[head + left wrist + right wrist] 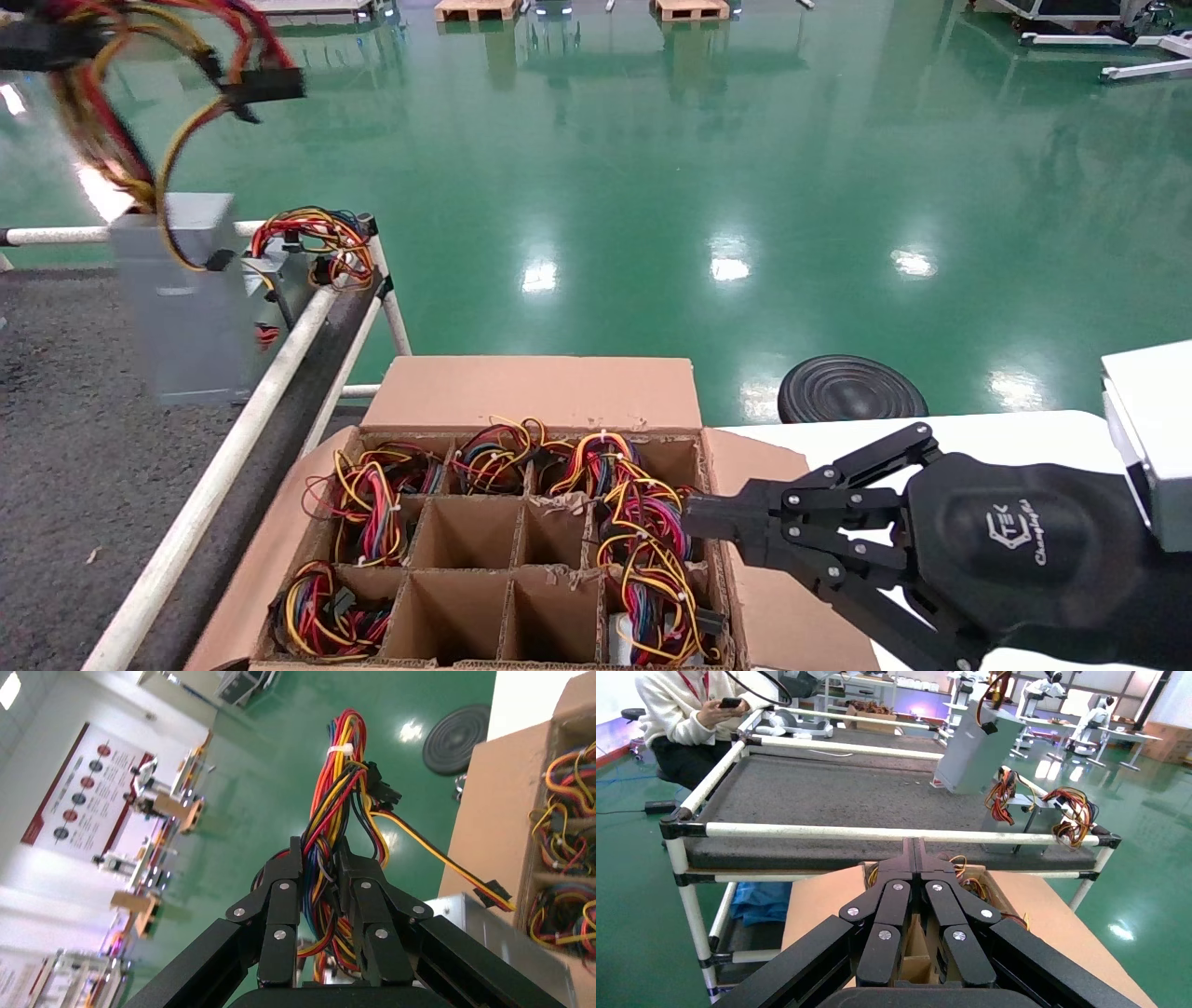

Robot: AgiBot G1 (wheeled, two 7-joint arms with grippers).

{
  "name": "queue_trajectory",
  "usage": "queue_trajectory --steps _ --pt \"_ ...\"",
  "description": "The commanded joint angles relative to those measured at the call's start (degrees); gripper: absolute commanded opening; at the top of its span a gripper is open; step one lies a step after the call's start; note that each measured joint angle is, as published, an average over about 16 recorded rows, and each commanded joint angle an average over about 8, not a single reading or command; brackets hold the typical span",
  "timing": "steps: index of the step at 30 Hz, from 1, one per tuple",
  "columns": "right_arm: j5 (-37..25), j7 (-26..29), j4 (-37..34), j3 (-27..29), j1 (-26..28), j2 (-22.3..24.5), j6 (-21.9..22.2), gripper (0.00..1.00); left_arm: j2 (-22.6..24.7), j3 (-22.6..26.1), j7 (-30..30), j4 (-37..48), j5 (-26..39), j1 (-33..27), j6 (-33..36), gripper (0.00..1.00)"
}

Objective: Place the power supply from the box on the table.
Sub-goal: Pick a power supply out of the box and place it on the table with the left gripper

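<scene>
The power supply point(186, 298), a light silver-grey metal box, hangs by its wires above the dark grey table point(65, 447), close to the white rail point(242, 419). In the left wrist view my left gripper point(320, 850) is shut on its red, yellow and black wire bundle point(337, 776), and the metal body point(492, 938) shows below. The brown cardboard box point(531, 391) with its divider grid stands in front of me, several cells holding wires. My right gripper point(694, 522) is shut and empty, hovering over the box's right edge point(914, 846).
Another power supply point(298, 261) with coiled wires lies at the table's far corner. A black round disc point(852, 390) sits on the green floor beyond a white tabletop point(978, 433). A person point(687, 720) sits at the table's side.
</scene>
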Motion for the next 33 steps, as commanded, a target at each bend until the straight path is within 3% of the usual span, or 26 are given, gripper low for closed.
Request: queue_trajectory --steps 1,33 --pt "0.0 0.0 0.0 0.0 0.0 0.0 0.0 0.0 -0.9 0.2 -0.3 -0.2 0.6 -0.5 0.1 0.0" --pt "0.0 0.0 0.0 0.0 0.0 0.0 0.0 0.0 -11.1 5.6 -4.4 -1.9 1.5 -4.5 0.7 0.0"
